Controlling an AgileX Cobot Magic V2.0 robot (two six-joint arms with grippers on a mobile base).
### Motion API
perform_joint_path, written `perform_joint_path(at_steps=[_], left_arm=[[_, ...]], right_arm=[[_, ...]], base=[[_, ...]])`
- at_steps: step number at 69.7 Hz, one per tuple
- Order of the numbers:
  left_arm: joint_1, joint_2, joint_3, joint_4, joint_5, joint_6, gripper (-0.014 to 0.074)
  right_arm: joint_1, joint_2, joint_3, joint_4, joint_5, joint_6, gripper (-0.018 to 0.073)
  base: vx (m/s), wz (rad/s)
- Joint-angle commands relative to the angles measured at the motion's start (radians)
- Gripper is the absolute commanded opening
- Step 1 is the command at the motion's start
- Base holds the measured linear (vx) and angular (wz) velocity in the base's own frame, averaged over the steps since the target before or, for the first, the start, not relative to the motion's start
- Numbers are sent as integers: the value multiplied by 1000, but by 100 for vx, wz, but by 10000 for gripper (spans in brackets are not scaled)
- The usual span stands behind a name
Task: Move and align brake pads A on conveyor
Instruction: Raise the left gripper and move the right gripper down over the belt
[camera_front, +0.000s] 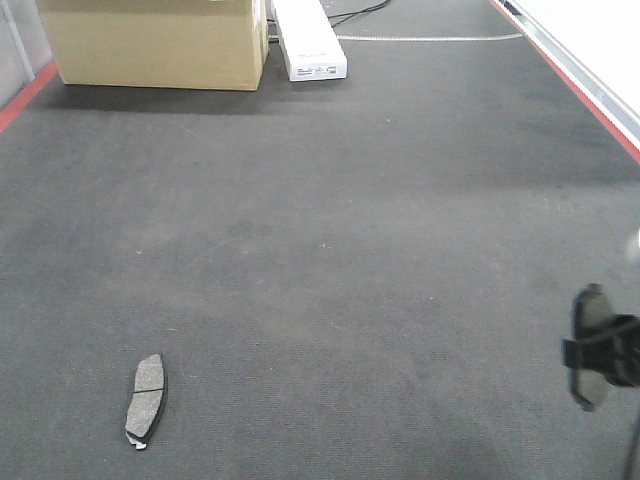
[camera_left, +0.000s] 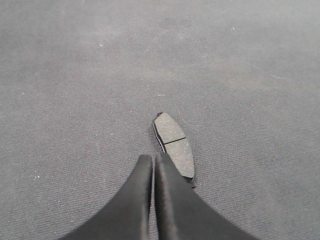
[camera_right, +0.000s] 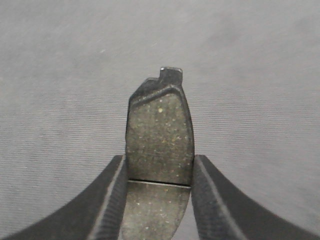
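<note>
Fingers on right arm clamped on flat grey curved brake pad above dark felt conveyor belt; fingers on left arm closed empty, second pad flat just ahead-right, lengthwise away.

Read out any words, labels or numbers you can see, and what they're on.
White box: printed label on its near end, too small and blurred to read.
Cardboard box: no text shows.
Brake pad lying on the belt: no markings show.
Held brake pad in the right gripper: no markings show.
</note>
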Motion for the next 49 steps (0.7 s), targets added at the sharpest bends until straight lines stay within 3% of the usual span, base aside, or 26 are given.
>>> perform_joint_path(at_steps=[1,21,36,49], left_arm=[[-7,3,-28,5,-63,-3,-6],[-7,3,-28,5,-63,-3,-6],[-7,3,-28,5,-63,-3,-6],[-7,3,-28,5,-63,-3,-6]], right_arm=[[-4,61,-58,73,-77,-66,162],[6,282,-105,184,-74,-136,170],[89,425,-148,185,-138,-164,173],[98,511,-164,191,-162,-164,178]], base=[[0,0],[0,0],[0,0],[0,0]])
